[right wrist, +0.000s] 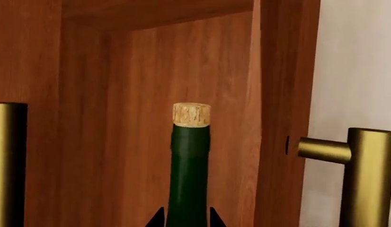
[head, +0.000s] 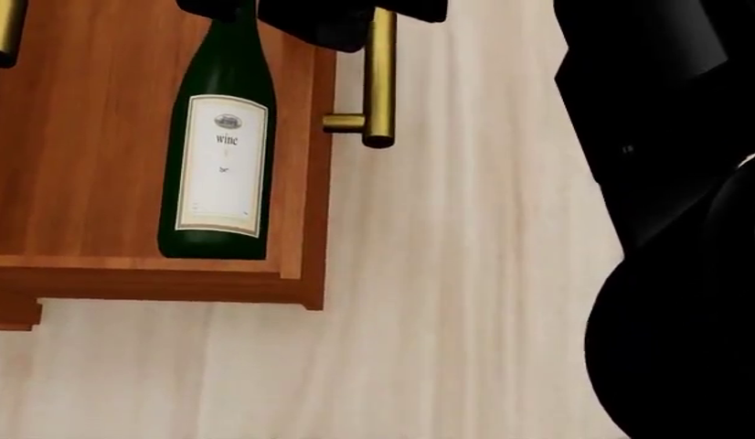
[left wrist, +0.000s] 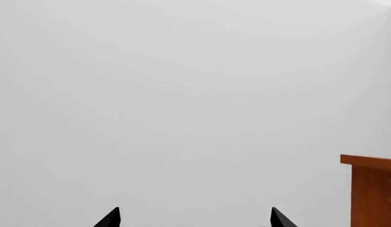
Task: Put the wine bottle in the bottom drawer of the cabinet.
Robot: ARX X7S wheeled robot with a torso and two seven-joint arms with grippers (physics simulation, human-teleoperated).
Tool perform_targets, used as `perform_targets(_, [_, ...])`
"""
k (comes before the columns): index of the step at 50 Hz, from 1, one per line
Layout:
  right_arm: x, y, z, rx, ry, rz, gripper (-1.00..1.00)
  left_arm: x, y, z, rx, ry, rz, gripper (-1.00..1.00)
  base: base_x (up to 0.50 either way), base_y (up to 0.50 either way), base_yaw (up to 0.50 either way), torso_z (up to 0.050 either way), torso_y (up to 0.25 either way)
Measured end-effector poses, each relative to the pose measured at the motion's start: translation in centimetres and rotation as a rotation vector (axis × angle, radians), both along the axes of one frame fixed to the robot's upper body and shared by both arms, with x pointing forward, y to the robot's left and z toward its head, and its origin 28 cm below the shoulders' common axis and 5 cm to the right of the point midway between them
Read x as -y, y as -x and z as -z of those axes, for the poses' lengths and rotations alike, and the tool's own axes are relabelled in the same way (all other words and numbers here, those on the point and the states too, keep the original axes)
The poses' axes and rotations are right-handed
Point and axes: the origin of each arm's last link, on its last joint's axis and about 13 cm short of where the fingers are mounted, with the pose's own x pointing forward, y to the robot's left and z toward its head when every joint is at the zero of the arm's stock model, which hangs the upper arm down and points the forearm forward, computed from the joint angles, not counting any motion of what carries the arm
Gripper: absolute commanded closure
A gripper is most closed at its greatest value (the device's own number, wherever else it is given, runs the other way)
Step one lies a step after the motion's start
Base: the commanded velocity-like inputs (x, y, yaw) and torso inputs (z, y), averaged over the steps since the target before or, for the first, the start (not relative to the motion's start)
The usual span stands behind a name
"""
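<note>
Dark green wine bottle (head: 219, 146) lies in the open bottom drawer (head: 307, 183), its neck clenched by the right gripper (right wrist: 186, 218); release gently. Left gripper (left wrist: 194, 218) spread, empty.

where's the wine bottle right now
In the head view the wine bottle is at upper left, inside the open bottom drawer, beside its brass handle; the right end effector straddles its neck.
</note>
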Motion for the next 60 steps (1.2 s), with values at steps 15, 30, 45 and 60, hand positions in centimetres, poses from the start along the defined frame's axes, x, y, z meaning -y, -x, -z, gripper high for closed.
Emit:
perform_targets(15, [-0.4,-0.6,0.9,0.033,-0.038,-0.019,1.00,0.0,0.0,0.0,0.003,-0.003,0.007,-1.00,0.00,0.00,0.00,0.000,-0.010])
perform_targets(30, [-0.6,-1.0,1.5,0.066,-0.049,-0.039,1.00,0.1,0.0,0.0,0.006,-0.004,0.013,-1.00,0.01,0.00,0.00,0.000,-0.012])
perform_targets(45, [-0.6,-1.1,1.5,0.054,-0.068,-0.031,1.00,0.0,0.0,0.0,0.010,0.001,0.015,-1.00,0.00,0.00,0.00,0.000,-0.010])
perform_targets(60, [-1.0,-0.7,0.8,0.035,-0.153,-0.078,-1.00,0.0,0.0,0.0,0.011,0.004,0.017,-1.00,0.00,0.00,0.00,0.000,-0.007])
